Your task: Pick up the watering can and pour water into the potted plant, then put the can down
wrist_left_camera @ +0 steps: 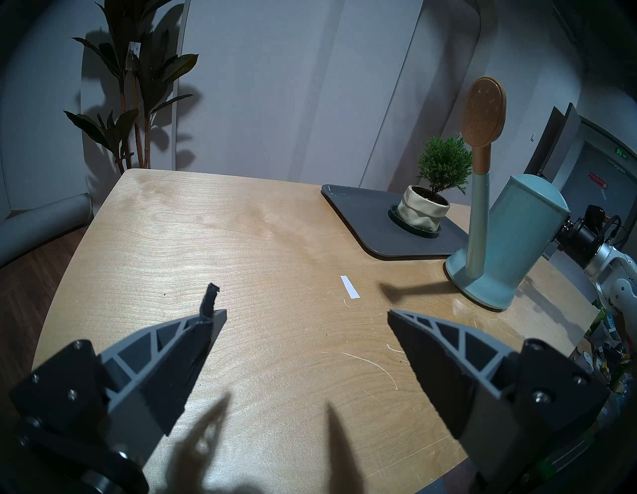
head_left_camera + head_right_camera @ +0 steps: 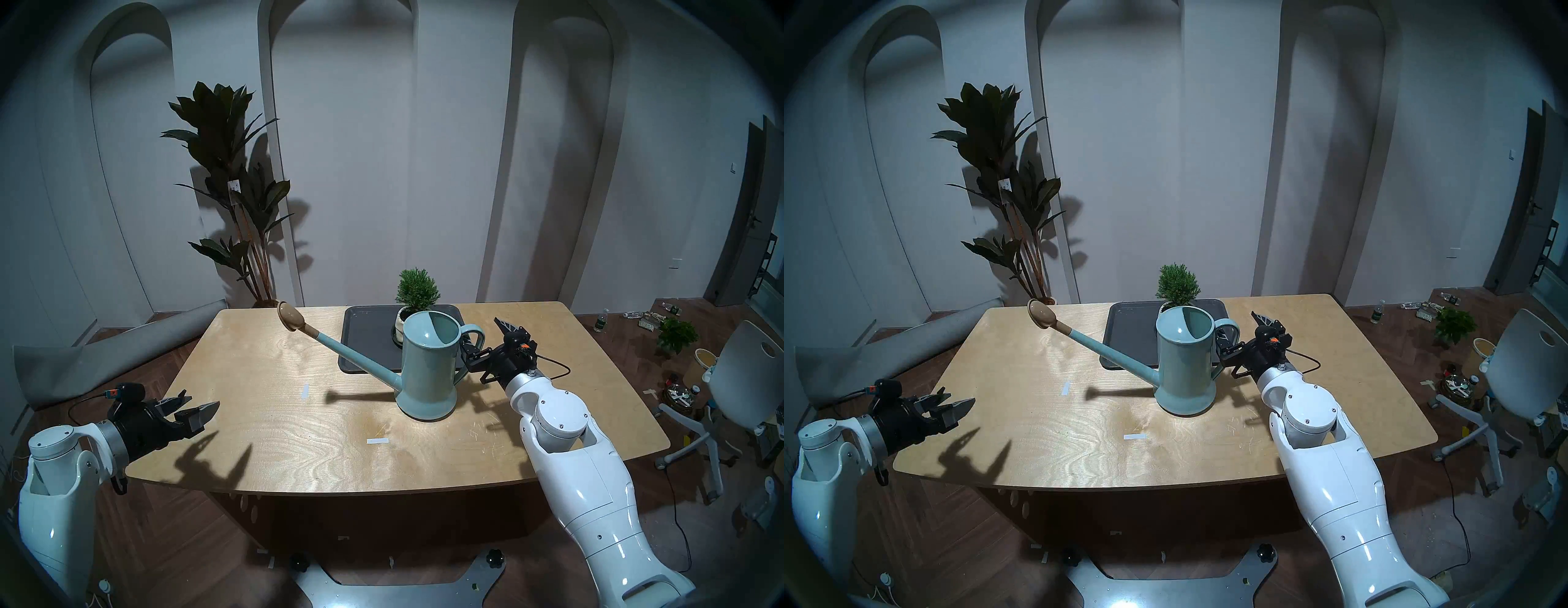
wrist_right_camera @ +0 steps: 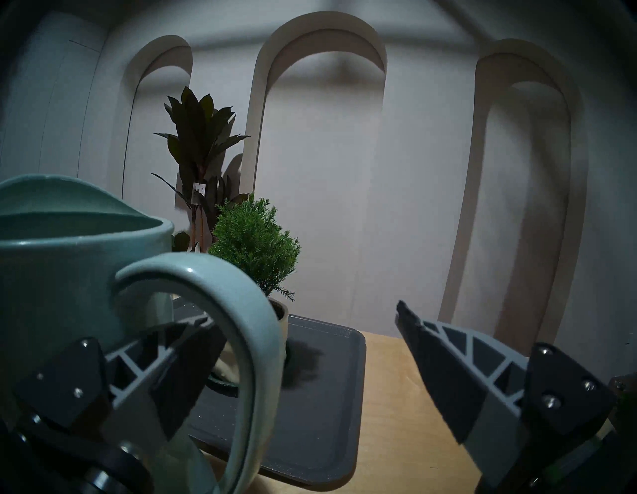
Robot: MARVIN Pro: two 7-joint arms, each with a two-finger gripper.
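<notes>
The pale blue-green watering can stands upright on the wooden table, its spout and tan rose pointing back left. It also shows in the other views. The potted plant sits in its cream pot just behind the can. My right gripper is open astride the loop handle: one finger inside the loop, one outside. My left gripper is open and empty over the table's left edge.
The pot stands on a dark grey tray at the table's back. A tall dark broad-leaved plant stands behind the table's left corner. A white chair, a small leafy plant and clutter are on the floor at the right.
</notes>
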